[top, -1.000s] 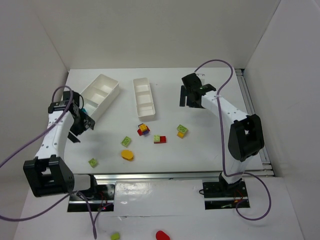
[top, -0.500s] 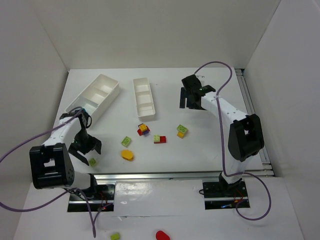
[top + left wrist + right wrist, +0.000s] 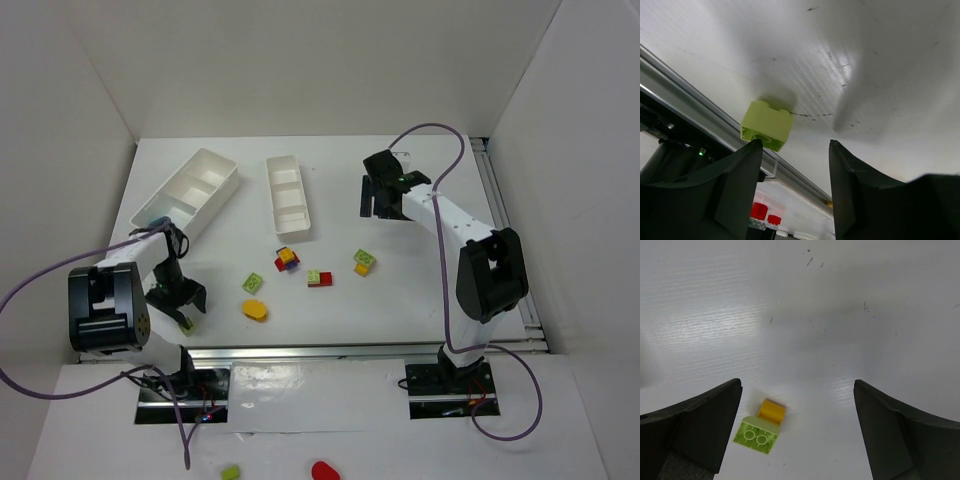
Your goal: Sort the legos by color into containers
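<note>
Glossy plastic lime brick (image 3: 767, 125), matt scuffed white table (image 3: 840, 315), metal rail (image 3: 690, 102)

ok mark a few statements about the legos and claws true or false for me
1. The left claw is down at a lime green lego near the front edge of the table. True.
2. The right claw is shut on a red brick. False: it is open and holds nothing.
3. The narrow tray holds a yellow brick. False: its compartments look empty.
4. A lime-and-orange clump shows in the right wrist view, lying loose. True.
</note>
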Motion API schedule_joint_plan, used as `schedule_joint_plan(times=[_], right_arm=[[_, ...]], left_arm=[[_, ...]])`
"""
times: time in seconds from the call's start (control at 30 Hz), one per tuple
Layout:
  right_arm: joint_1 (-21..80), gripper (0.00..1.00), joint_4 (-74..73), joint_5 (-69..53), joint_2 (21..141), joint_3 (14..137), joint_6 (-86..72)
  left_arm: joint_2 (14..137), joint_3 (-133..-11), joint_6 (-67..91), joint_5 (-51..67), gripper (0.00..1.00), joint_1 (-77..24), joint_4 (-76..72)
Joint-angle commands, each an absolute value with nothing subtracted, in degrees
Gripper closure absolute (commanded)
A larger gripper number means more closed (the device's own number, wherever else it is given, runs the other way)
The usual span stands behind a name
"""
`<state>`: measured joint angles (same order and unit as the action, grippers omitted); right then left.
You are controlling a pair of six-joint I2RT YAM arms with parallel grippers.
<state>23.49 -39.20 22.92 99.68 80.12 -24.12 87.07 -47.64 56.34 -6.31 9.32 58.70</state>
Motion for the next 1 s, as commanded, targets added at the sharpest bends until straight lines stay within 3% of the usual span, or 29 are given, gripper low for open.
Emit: schedule_joint_plan(times=[0.0,0.17,0.63,0.8,0.97], right_arm=[[23.64,0.0,-38.58,24.87,97.21,80.6,-23.99],[23.12,0.0,-39.2,24.87,97.21,80.6,-23.99],[23.12,0.0,-39.2,24.35,97.73,81.74,-23.99],[23.12,0.0,-39.2,24.35,97.73,81.74,-24.52],[23.12,0.0,-39.2,24.35,97.21,81.74,-24.52]], left_arm=[[87.36,-46.76,58.36,-5.45,0.36,9.23,56.96],[87.36,-47.46,57.05,-6.06,0.44,9.23,55.72],[100.98,-64.48,43.95,3.6,0.45,-2.62,47.46],[100.29,-73.81,41.76,-1.04,0.26,-9.04,49.04],[98.96,-78.75,39.91,-5.54,0.18,-10.81,52.47]])
